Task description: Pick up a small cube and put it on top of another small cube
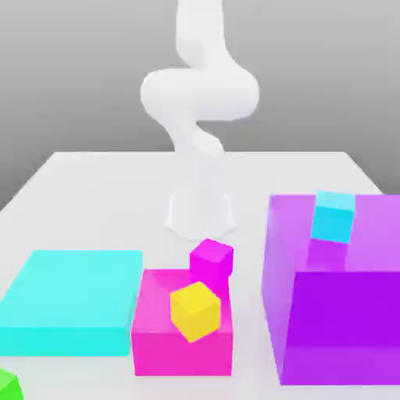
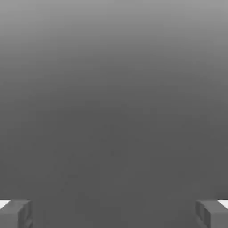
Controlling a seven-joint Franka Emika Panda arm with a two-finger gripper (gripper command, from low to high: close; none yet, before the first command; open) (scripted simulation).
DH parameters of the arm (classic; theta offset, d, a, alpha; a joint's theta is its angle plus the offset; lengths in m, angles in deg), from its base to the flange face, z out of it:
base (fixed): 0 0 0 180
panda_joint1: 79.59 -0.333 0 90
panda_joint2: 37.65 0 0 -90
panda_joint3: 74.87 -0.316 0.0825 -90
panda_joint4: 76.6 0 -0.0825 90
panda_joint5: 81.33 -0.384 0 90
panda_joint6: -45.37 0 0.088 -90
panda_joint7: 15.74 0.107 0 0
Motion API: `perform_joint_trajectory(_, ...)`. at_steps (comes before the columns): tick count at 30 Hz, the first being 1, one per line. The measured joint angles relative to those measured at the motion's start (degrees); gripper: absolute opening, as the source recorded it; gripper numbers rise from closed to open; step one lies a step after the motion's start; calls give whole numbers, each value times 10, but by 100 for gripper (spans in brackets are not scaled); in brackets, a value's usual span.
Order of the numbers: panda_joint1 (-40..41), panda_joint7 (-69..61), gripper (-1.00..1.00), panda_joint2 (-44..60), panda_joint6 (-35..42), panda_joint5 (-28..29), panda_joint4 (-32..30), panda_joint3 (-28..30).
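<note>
The small bright green cube lies at the near corner of the table on the exterior view's left, cut off by the picture's edge. A yellow small cube sits on a pink block, and a magenta small cube stands at that block's far edge. My white arm rises from its base at the table's middle and leaves the picture upward. In the hand view my gripper is open, its grey fingers far apart, with plain grey background between them.
A flat cyan slab lies on the exterior view's left. A tall purple block stands on the right with a cyan small cube on top. The white table stretches back to the arm's base.
</note>
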Motion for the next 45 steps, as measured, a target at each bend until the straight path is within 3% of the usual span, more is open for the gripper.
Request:
perform_joint_trajectory(18, 34, -86, 0, 377, -66, -91, 64, 124)
perform_joint_trajectory(32, 119, -137, 0, 664, -121, -137, 112, 153)
perform_joint_trajectory(36, 143, -157, 0, 747, -172, -165, 131, 133)
perform_joint_trajectory(37, 147, -161, -100, 761, -183, -170, 134, 127)
perform_joint_trajectory(45, 143, -158, -100, 747, -172, -165, 131, 133)
